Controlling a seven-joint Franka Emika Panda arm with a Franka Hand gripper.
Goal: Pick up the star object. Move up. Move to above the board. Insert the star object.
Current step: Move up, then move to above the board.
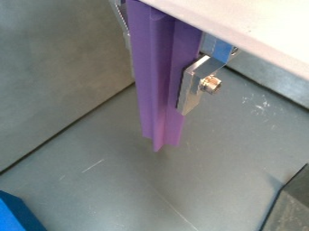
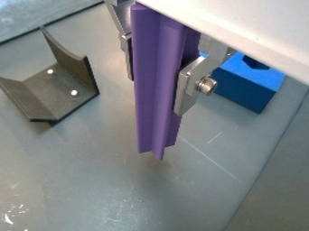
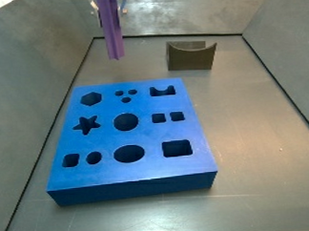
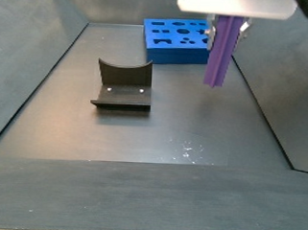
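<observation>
We see the gripper [image 2: 154, 68] closed on the star post [image 2: 158, 86], its silver fingers [image 2: 191, 86] pressed against opposite sides of the purple post near its upper end. The post hangs upright, and its lower end is clear of the grey floor [image 2: 108, 180] in both wrist views. In a wrist view the same grip shows again, with a finger [image 1: 191, 83] flat against the post [image 1: 160, 86] and a small screw on the plate.

We take the board [image 3: 129, 137] as our landmark. In a side view the post [image 3: 113, 25] hangs above the floor beyond the board's far edge, toward its star-hole side, not over the board itself. The star hole [image 3: 85, 124] lies open on the board's top among the circles, squares and other cut-outs. In a side view the post [image 4: 222, 51] hangs just beside the board [image 4: 180, 41], overlapping one of its edges from that angle, with the gripper [image 4: 233, 22] above it. A corner of the board shows in both wrist views [image 1: 14, 215] [image 2: 251, 83].

The fixture [image 3: 190, 55] stands on the floor past the board's far edge, well apart from the post; it is also seen in a side view [image 4: 122, 87] and a wrist view [image 2: 51, 83].

We can read no brand, label or writing anywhere.
</observation>
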